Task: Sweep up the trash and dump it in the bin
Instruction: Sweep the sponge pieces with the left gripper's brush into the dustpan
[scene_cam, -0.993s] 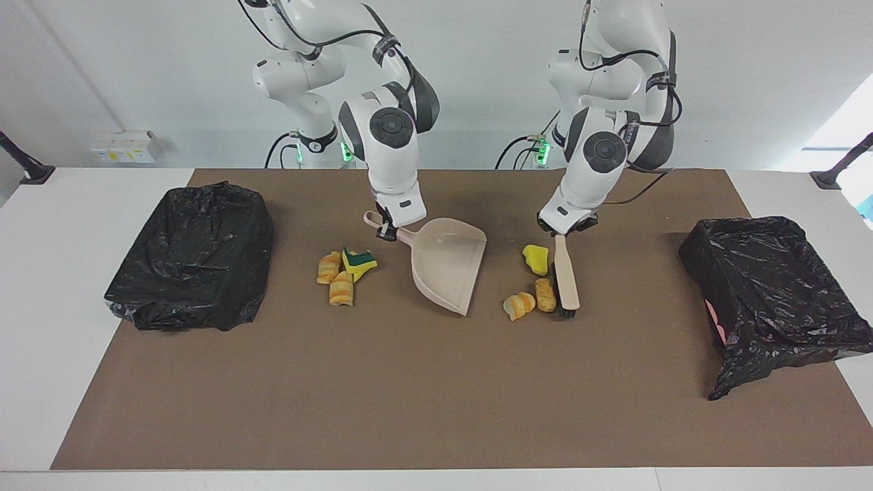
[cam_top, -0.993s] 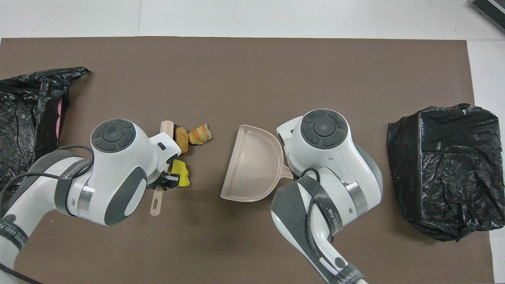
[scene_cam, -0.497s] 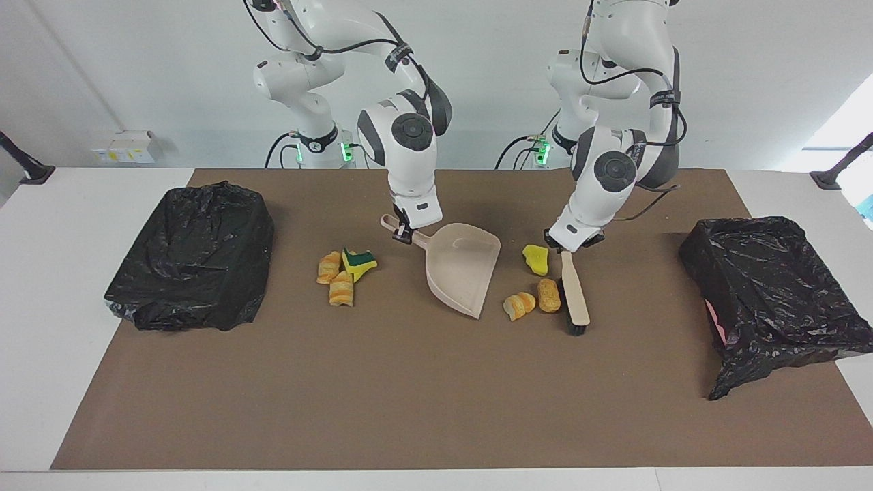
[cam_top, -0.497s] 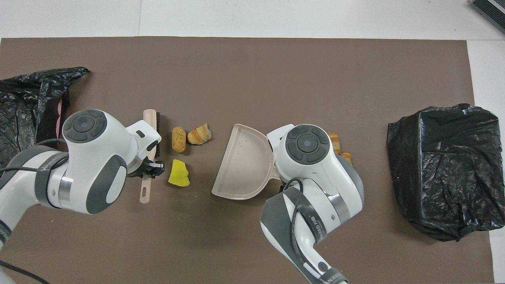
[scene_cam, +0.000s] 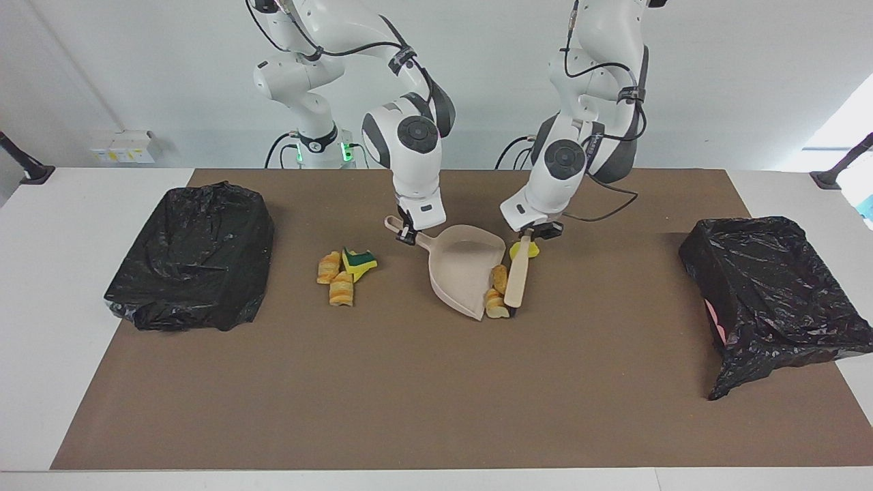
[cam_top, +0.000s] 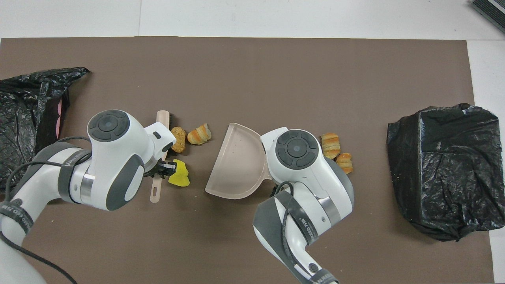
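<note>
While the left claw (scene_cam: 530, 236) pinches the handle of the beige black-bristled brush (scene_cam: 518, 278), its arm bent low over the brown bench (scene_cam: 409, 382), two orange-tan striped bread-like lumps (scene_cam: 497, 292) sit at the lip of the beige plastic dustpan (scene_cam: 464, 269), which the right claw (scene_cam: 407, 234) holds by its handle. Sweeping looks underway; next, push the lumps fully inside. Three scraps (scene_cam: 344, 271) wait toward the right arm's end.

Scene evenly and brightly lit from above. Soft, short shadows are cast on the brown mat (scene_cam: 423, 382) under the arms. Glare is seen on the crinkled black bags (scene_cam: 771, 286). Daylight is noted at one upper edge. Focus is sharp throughout.
</note>
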`<control>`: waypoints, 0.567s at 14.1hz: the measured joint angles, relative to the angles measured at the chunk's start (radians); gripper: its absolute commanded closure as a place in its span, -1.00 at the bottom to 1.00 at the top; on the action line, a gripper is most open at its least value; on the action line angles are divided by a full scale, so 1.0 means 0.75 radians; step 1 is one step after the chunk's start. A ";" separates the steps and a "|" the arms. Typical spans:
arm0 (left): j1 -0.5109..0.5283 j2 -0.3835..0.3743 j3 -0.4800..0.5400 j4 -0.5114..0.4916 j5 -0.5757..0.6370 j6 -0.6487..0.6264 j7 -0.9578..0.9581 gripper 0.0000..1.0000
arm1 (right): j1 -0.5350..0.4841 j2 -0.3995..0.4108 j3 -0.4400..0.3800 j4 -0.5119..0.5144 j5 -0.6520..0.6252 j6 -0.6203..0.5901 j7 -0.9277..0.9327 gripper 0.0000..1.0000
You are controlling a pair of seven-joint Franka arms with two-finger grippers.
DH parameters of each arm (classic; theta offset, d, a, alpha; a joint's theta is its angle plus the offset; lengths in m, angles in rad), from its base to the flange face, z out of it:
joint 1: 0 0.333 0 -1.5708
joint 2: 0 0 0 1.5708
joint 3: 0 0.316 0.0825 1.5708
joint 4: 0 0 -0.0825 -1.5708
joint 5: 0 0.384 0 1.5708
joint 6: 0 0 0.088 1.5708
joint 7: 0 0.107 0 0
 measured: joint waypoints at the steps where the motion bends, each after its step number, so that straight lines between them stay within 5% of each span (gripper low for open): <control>1: -0.060 -0.005 -0.003 0.002 -0.020 -0.016 0.000 1.00 | 0.000 0.000 0.000 0.000 0.000 0.000 0.001 1.00; 5: -0.131 -0.010 0.010 0.043 -0.036 -0.099 -0.031 1.00 | 0.000 0.000 0.000 0.000 0.000 0.000 0.002 1.00; 8: -0.117 -0.011 0.046 0.073 -0.036 -0.104 -0.297 1.00 | 0.000 0.000 0.000 0.000 0.000 0.000 0.002 1.00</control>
